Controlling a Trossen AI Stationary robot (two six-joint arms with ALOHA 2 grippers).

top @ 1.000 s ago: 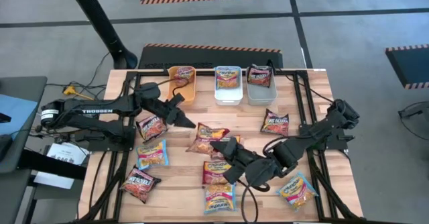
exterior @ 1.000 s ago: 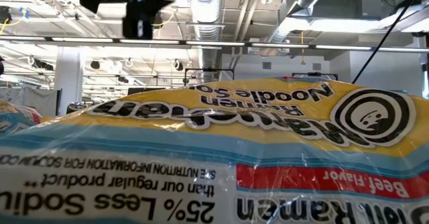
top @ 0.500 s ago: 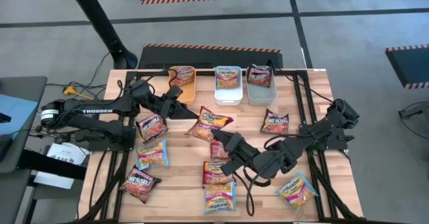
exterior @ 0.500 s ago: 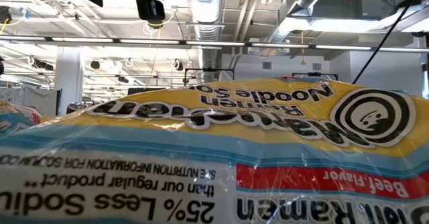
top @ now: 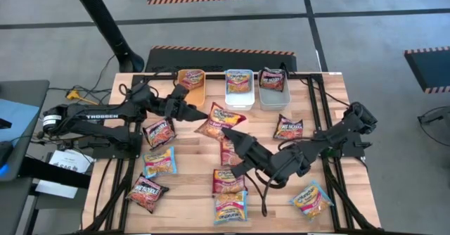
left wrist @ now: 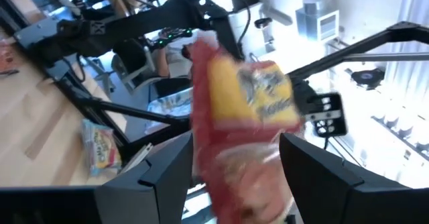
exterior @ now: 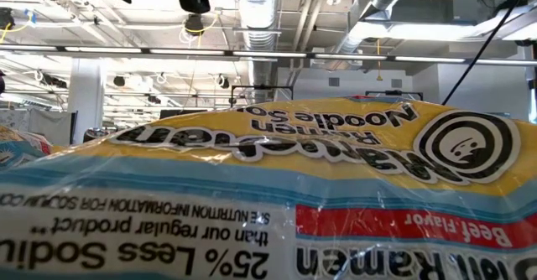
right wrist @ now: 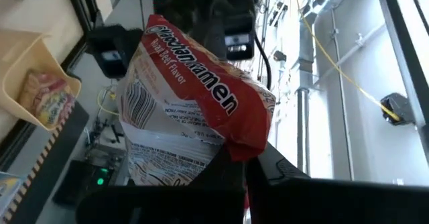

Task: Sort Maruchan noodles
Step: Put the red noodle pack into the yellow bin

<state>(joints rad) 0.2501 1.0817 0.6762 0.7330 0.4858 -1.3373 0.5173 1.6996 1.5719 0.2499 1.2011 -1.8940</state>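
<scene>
red ramen packet (top: 219, 119): mid-counter, lifted, pinched at one edge by shut right fingers (top: 233, 135) | left fingers (top: 199, 113): spread wide, either side of the packet's other end, contact unclear | change: packet carried up toward the bins, left arm moved in to meet it

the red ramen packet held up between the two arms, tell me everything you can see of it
The red ramen packet is a crinkly plastic wrapper, maroon-red with a yellow panel on the front and white print with a barcode on the back. It hangs tilted above the table's middle, in front of the bins. The right hand pinches one edge; the left hand stands open around it.
</scene>
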